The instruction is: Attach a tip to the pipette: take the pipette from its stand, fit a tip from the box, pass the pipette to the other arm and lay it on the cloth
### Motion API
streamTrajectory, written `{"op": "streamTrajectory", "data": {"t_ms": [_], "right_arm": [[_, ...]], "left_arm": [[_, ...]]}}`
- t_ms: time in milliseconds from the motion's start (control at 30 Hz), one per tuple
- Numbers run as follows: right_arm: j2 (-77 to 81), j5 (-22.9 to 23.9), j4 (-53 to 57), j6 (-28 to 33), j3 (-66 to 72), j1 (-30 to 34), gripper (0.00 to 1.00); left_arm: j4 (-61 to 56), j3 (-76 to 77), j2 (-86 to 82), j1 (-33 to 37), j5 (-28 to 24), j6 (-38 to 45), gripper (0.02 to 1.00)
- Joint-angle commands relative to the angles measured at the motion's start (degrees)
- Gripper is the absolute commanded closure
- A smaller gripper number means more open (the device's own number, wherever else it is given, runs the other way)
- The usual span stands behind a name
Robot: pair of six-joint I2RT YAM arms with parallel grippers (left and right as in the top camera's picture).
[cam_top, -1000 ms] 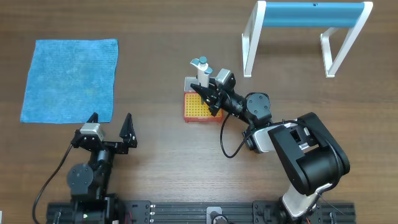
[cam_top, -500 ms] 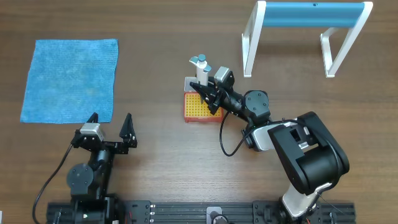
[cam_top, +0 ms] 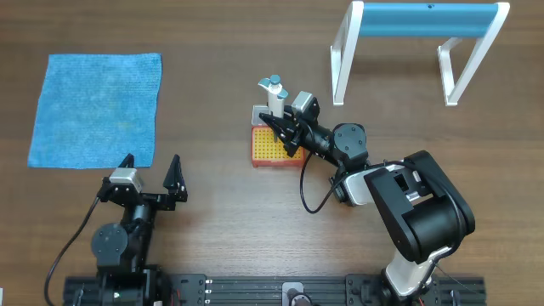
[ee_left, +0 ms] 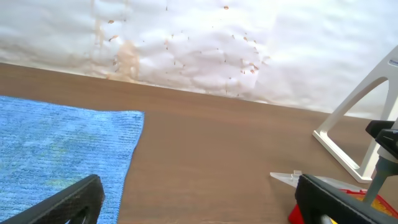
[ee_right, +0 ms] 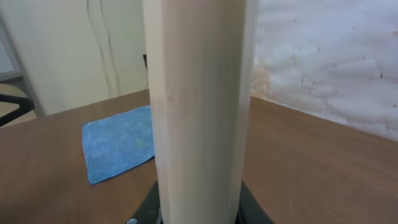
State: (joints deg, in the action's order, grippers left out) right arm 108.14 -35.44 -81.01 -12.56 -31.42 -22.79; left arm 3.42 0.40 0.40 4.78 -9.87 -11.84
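The pipette point(cam_top: 274, 93) looks light, stiff and smooth, with a slender end that would bend or chip, so its thick pale barrel is the safest place to hold. The right claw point(cam_top: 282, 127) pinches that barrel, upright above the orange tip box point(cam_top: 270, 150). The pipette's head shows at the claw's 11 o'clock, the cloth point(cam_top: 95, 109) lies well apart at 9 o'clock, and the left claw point(cam_top: 151, 167) rests spread and empty.

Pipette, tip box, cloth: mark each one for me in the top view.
pipette point(cam_top: 277, 102), top view, on its white body below the blue cap.
tip box point(cam_top: 265, 149), top view, on the orange rack of tips.
cloth point(cam_top: 95, 109), top view, middle of the blue fabric.
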Motion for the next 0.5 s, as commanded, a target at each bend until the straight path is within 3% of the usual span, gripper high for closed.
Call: {"op": "streamTrajectory", "data": {"t_ms": [33, 500], "right_arm": [[2.5, 0.5, -0.1, 0.8, -1.0, -0.1, 0.93], [4.0, 0.5, -0.1, 0.9, 2.6, 0.0, 0.93]], "left_arm": [[0.4, -0.1, -0.2, -0.1, 0.7, 0.5, 0.02], [0.4, -0.1, -0.2, -0.1, 0.7, 0.5, 0.023]]}}
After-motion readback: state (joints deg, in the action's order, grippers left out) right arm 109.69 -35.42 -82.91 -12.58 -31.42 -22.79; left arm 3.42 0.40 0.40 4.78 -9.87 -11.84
